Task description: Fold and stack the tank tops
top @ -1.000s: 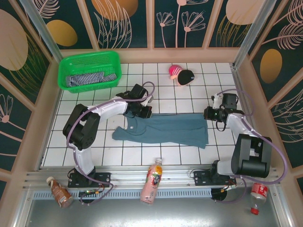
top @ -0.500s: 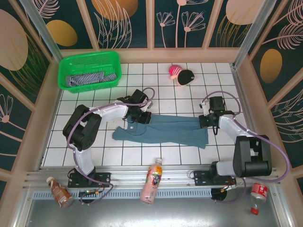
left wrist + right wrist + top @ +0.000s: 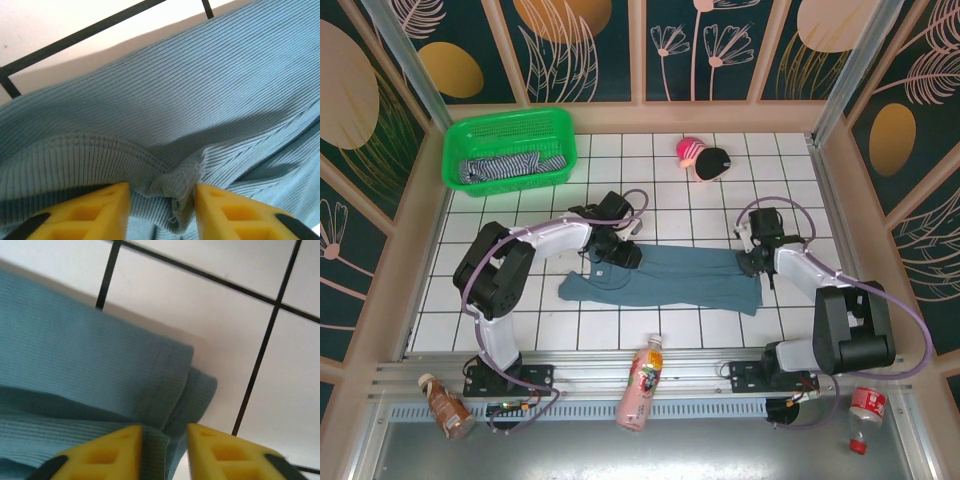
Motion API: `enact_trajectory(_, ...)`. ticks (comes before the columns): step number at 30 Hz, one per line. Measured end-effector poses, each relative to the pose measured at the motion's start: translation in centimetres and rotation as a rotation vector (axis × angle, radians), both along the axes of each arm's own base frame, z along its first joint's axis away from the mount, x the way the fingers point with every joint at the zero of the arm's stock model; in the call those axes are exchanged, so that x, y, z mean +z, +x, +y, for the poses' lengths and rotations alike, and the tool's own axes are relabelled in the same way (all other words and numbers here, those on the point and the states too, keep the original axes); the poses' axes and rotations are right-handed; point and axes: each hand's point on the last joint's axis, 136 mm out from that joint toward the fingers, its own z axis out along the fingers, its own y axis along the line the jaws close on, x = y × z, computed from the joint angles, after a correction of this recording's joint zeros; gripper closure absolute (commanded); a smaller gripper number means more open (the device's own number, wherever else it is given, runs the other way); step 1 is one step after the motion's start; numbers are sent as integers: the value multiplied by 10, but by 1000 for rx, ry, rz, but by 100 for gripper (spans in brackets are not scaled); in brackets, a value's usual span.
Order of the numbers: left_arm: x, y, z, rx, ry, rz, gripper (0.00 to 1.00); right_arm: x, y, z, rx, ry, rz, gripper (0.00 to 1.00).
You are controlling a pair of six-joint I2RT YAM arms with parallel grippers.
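So the left tool (image 3: 162, 187) and right tool (image 3: 165, 429) just pulled the blue-grey tank top (image 3: 670, 280)'s far edge nearer and let go, both released now, so this fold looks laid.

Left arm (image 3: 550, 232), white links and black joints, reaches forward, forearm swung right. Left gripper (image 3: 162, 192) points down, yellow fingers (image 3: 100, 210) parted. Right arm (image 3: 810, 268) bends inward. Right gripper (image 3: 164, 432) points down, its gap narrower.

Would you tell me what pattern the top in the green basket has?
The top has thin navy-and-white stripes, clearest in the top external view.
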Motion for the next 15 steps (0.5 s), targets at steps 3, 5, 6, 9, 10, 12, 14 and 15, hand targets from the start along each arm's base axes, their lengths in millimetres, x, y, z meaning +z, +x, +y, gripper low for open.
enact_trajectory(3, 13, 1, 0, -2, -2, -3, 54, -2, -9, -1, 43, -65, 36, 56)
enact_trajectory(5, 22, 2, -1, -4, -2, -5, 51, -1, -13, -5, 50, -98, 55, 54)
enact_trajectory(6, 27, 3, -2, -6, 0, -5, 49, 1, -13, -7, 53, -113, 60, 53)
enact_trajectory(9, 39, 7, -1, -5, 8, -9, 44, 12, -9, -11, 57, -143, 41, 50)
enact_trajectory(10, 42, 8, 0, 1, 12, -7, 43, 17, -6, -12, 60, -150, 28, 50)
enact_trajectory(12, 47, 15, 7, 25, 30, -11, 43, 27, 0, -12, 61, -156, -1, 48)
enact_trajectory(14, 51, 25, 19, 73, 56, -16, 42, 38, 7, -10, 59, -146, -34, 47)
enact_trajectory(15, 53, 33, 29, 117, 76, -20, 41, 44, 11, -8, 57, -132, -57, 46)
